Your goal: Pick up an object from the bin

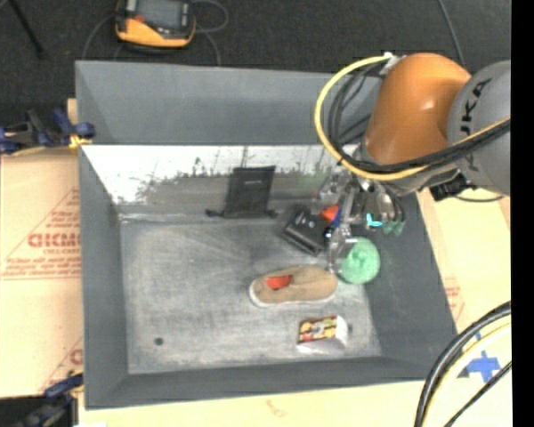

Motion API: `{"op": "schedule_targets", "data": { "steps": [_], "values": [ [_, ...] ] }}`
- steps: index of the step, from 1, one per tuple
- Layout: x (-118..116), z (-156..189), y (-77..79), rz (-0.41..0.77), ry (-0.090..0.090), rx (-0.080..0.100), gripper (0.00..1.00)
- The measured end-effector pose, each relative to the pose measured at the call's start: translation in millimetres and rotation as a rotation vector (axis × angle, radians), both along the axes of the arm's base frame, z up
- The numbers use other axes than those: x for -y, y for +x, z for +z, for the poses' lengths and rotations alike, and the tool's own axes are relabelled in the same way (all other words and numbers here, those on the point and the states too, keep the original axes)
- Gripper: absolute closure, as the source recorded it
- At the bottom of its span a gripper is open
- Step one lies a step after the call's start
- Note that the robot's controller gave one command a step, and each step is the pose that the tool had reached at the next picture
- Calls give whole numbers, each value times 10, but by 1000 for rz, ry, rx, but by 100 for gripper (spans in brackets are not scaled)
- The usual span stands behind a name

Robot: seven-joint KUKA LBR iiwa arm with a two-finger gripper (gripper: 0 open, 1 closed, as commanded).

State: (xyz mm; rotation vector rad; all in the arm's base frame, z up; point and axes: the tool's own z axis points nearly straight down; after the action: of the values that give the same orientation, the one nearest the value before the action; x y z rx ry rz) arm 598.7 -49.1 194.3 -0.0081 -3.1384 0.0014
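My gripper hangs low at the bin's right side, under the orange cover. Just below and to its right lies a green ball, close against the gripper's tip. A small black block with a red and blue bit beside it sits just to the gripper's left. In front of the gripper a tan shoe-shaped piece with a red patch lies flat on the floor. Whether the gripper touches the ball or the block I cannot tell.
A black flat stand-like thing leans at the back wall, middle. A small white packet with red and yellow print lies near the front wall. The bin's left half is bare floor.
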Motion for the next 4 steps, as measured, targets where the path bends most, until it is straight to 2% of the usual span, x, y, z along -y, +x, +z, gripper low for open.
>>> {"op": "schedule_targets", "data": {
  "steps": [1, 2, 3, 4],
  "values": [
    [0, 46, 17, 1, -1, 8, 0],
    [-104, -274, -126, -84, 1, 14, 0],
    [-261, -647, -280, -113, 0, 1, 0],
    [-323, -787, -186, -218, 1, 6, 0]
  ]
}}
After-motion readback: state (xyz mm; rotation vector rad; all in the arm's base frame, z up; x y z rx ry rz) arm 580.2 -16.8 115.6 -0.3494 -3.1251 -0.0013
